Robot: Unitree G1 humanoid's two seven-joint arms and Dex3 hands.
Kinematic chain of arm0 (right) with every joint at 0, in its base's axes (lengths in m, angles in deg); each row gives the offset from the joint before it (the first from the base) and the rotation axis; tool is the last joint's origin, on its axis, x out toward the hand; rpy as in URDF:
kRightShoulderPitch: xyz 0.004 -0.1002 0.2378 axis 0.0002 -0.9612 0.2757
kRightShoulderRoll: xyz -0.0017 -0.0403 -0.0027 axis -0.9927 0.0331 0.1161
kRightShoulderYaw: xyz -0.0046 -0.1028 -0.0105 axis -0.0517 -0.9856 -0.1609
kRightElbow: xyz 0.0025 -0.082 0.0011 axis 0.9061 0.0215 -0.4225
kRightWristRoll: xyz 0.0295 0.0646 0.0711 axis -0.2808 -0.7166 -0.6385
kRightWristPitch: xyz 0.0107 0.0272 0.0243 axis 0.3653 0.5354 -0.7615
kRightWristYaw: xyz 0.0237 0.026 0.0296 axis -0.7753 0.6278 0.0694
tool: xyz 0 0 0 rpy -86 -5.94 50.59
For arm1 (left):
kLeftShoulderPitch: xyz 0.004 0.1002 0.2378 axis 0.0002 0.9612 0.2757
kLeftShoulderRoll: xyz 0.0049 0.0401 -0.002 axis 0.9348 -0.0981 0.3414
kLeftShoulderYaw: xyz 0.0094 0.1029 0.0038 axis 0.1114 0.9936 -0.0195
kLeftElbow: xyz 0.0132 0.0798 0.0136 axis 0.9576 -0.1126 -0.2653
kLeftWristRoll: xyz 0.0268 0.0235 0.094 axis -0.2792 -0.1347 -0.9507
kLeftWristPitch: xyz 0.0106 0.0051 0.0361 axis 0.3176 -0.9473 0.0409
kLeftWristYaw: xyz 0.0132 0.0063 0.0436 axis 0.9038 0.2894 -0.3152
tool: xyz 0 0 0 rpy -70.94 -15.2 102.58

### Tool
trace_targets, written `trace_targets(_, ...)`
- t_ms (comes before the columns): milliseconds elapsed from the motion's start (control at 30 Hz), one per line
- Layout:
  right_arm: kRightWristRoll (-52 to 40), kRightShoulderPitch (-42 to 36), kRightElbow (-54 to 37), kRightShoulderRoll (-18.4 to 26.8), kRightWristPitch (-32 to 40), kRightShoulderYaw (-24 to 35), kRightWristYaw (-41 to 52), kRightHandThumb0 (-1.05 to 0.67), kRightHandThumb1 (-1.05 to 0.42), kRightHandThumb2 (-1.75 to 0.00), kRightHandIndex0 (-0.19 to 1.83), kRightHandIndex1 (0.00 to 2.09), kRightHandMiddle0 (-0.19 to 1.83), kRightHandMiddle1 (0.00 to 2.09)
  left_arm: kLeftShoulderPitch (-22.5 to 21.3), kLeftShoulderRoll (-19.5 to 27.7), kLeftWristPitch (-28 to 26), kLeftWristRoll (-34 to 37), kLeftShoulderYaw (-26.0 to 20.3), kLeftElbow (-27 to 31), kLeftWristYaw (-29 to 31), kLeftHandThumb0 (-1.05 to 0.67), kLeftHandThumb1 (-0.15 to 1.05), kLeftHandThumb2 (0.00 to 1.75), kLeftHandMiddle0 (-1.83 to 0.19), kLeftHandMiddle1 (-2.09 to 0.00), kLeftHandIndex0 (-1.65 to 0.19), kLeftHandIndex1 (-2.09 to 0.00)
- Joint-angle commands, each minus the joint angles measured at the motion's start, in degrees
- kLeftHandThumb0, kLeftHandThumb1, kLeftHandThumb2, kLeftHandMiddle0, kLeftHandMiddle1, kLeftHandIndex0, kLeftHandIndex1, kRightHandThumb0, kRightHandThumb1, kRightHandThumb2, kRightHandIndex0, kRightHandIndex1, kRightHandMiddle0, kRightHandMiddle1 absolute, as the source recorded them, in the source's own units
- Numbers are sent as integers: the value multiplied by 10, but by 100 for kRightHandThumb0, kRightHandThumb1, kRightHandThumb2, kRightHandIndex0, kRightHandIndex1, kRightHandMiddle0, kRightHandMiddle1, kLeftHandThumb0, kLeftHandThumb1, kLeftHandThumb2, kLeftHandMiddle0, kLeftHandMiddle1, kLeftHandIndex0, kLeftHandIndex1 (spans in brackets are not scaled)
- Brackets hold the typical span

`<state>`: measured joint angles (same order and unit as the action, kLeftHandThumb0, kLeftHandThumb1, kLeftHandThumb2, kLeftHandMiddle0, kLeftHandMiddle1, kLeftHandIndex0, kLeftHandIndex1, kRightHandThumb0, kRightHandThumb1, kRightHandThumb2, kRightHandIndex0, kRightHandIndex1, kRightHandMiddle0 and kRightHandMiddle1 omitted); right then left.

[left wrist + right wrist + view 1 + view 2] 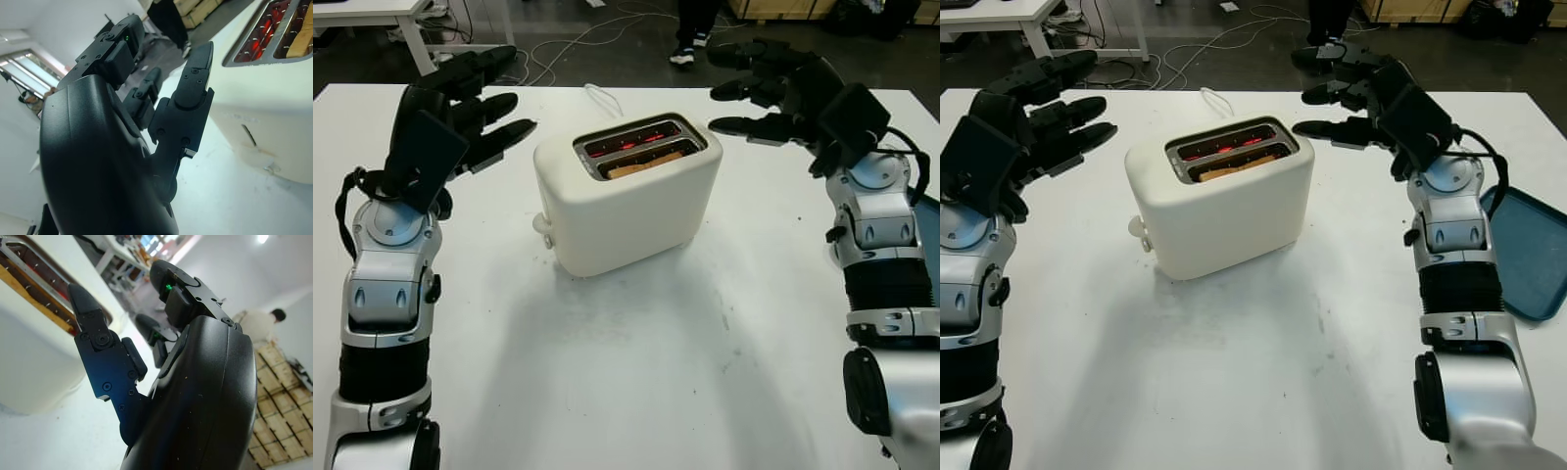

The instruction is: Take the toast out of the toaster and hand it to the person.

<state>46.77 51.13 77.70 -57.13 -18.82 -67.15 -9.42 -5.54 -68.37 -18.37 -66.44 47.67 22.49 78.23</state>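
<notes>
A white table [636, 392] is filling the lower part of the head views, bare in the foreground between the two silver forearms coming in from the bottom corners. In the middle of the frame a cream toaster [626, 201] is standing upright on it, its two top slots glowing red inside. A slice of toast [644, 164] is sitting in the nearer slot, its brown top edge showing just at the rim. At the right edge of the right eye view a blue tray [1536, 250] is lying beside the right forearm.

The left hand [475, 108] is hovering at the upper left of the frame, beside the toaster and apart from it, its black fingers [188, 105] stretched out and gripping nothing. The right hand [773, 93] is hovering at the upper right, also apart from the toaster, with its fingers [100, 360] extended toward the top slots and empty.

Beyond the table's far edge, at the top centre, a person's shoes [690, 49] are standing on the dark floor among loose cables [558, 49].
</notes>
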Motion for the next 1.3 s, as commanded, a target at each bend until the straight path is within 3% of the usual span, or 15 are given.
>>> trace_targets(0, -4, -7, -10, 2, 9, 0, 0, -28, -72, 0, 36, 80, 56, 22, -14, 4, 17, -5, 5, -3, 5, -36, 81, 0, -71, -10, -64, -3)
trace_targets(567, 2, -6, -16, 4, 15, -5, -2, -28, -72, 0, 38, 78, 58, 19, -19, 7, 11, -8, 6, -2, 14, -34, 82, 0, -64, -21, -62, -4)
trace_targets(600, 3, -6, -17, 3, 16, -5, -2, -29, -72, 0, 38, 78, 58, 19, -19, 7, 13, -9, 6, -3, 14, -34, 82, 0, -59, -31, -61, -4)
trace_targets(667, 1, -6, -19, 2, 20, -5, -3, -28, -71, 0, 38, 77, 58, 18, -19, 6, 17, -9, 6, -5, 14, -34, 81, 1, -38, -72, -60, -8)
trace_targets(733, 0, -7, -22, 1, 23, -5, -4, -28, -71, 0, 37, 76, 58, 18, -18, 7, 20, -10, 6, -5, 15, -34, 81, 1, -28, -93, -60, -10)
trace_targets(1267, 0, -8, -21, 4, 23, -5, 0, -31, -72, 0, 40, 72, 60, 14, -16, 3, 17, -7, 5, -2, 13, -34, 81, 0, -21, -104, -57, -13)
